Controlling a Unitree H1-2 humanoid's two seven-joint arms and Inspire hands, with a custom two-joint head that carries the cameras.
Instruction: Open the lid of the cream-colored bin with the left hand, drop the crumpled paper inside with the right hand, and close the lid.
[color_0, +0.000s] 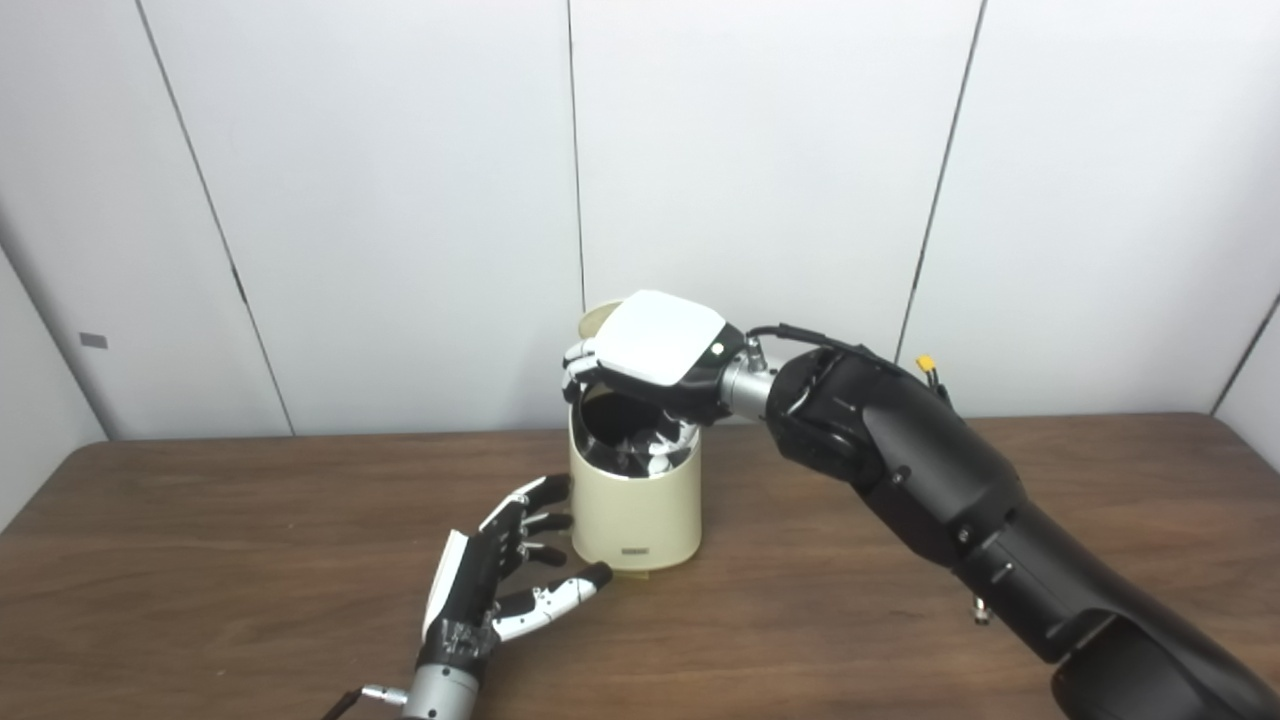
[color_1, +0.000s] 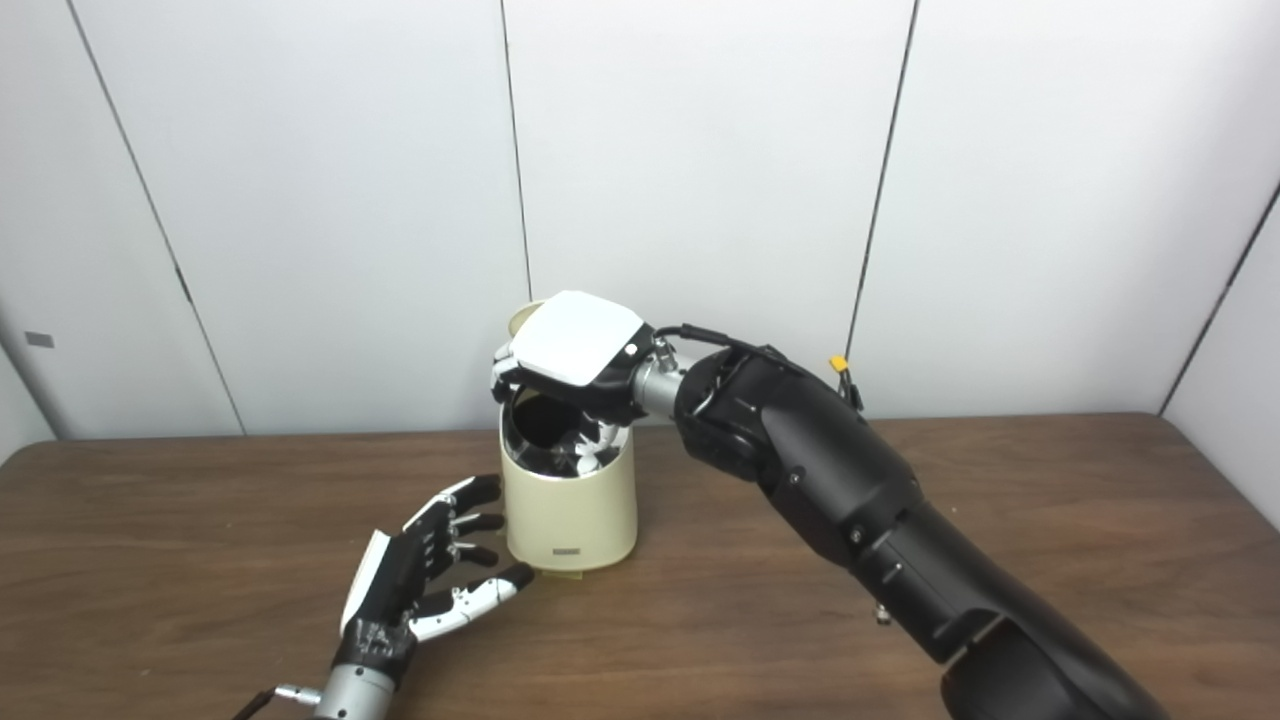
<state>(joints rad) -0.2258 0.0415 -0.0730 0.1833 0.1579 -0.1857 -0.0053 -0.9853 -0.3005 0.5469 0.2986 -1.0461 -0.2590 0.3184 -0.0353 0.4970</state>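
Note:
The cream-colored bin (color_0: 635, 510) stands upright on the middle of the brown table (color_0: 200, 560). Its lid (color_0: 598, 320) is tipped up and open at the back, mostly hidden behind my right hand. My right hand (color_0: 660, 345) hovers palm down over the bin's mouth, with its fingers curled at the left edge of its rim. No crumpled paper shows clearly; light shapes inside the bin may be reflections or paper. My left hand (color_0: 500, 570) is open at the bin's lower left, fingers spread close to its side, thumb tip at the front of its base.
My right forearm (color_0: 950, 510) stretches from the bottom right across the table to the bin. White wall panels (color_0: 400, 200) stand close behind the table's far edge. Bare wood lies to the left and far right of the bin.

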